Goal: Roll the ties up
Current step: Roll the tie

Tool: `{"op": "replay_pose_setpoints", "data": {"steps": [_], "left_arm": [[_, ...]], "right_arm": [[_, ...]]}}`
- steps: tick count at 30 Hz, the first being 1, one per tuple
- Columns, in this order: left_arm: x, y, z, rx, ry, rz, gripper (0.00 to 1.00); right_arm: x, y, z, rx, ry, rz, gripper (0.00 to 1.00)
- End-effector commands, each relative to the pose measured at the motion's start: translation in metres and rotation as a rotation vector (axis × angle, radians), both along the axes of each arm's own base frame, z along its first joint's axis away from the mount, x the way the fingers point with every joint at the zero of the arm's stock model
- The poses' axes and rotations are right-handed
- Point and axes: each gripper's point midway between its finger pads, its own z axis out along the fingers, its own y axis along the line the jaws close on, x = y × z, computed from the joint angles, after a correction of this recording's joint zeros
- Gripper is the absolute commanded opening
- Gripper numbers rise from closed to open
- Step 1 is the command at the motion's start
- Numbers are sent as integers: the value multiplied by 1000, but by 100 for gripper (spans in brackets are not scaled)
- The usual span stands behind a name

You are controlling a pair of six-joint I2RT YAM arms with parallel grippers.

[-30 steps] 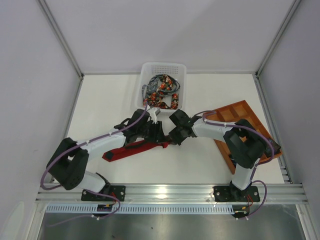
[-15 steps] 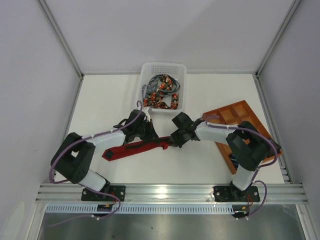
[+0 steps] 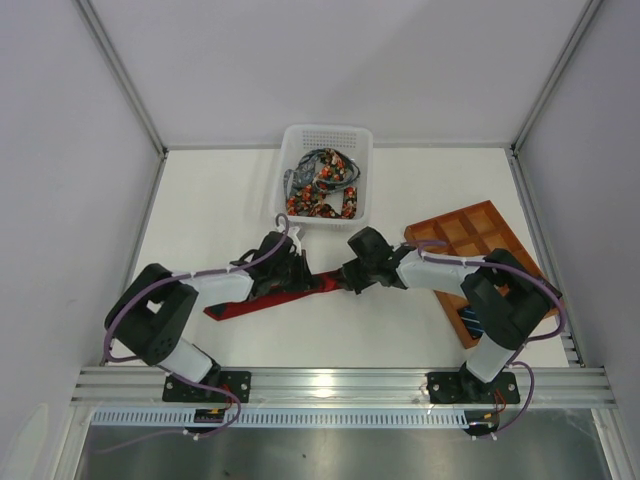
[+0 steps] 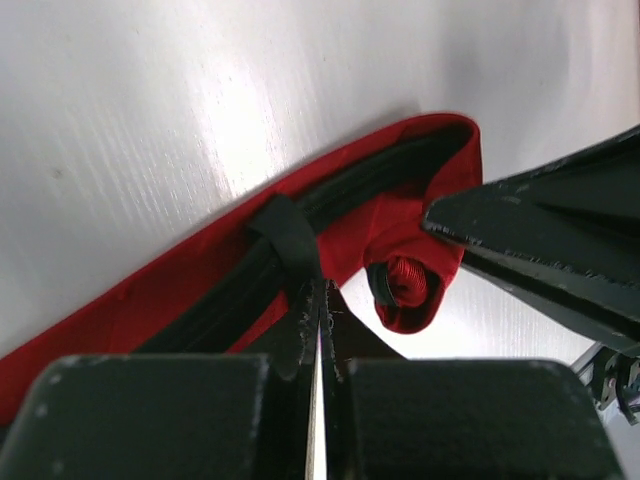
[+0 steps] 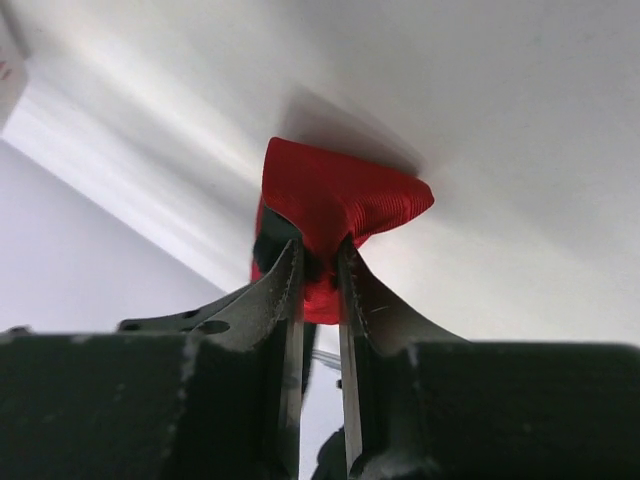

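Two grippers meet on a red tie [image 3: 238, 304] lying on the white table [image 3: 210, 200].

The red tie lies slantwise in front of the white basket [image 3: 326, 133], which holds more ties [image 3: 322, 185], and left of the brown tray [image 3: 470, 226]. The right gripper [image 5: 320, 262] holds the tie's folded, partly rolled end [image 4: 405, 285], with red fabric bulging out between narrow jaws. The left gripper [image 4: 316, 295] is closed tight, its tips resting on the tie by a black loop [image 4: 285, 228]; whether it pinches any fabric cannot be told.
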Motion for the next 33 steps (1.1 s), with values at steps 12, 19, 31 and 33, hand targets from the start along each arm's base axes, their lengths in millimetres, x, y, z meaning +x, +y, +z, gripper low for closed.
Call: {"op": "replay_pose_setpoints", "data": {"steps": [12, 19, 31, 33], "left_arm": [[-11, -4, -20, 0, 34, -15, 1], [-20, -5, -27, -2, 54, -19, 1], [-21, -4, -15, -4, 30, -32, 1], [-19, -2, -8, 6, 16, -29, 1]], "right_arm": [[34, 7, 33, 127, -157, -238, 0], [42, 17, 22, 78, -153, -219, 0], [11, 5, -30, -152, -65, -86, 1], [8, -3, -35, -157, -51, -77, 3]]}}
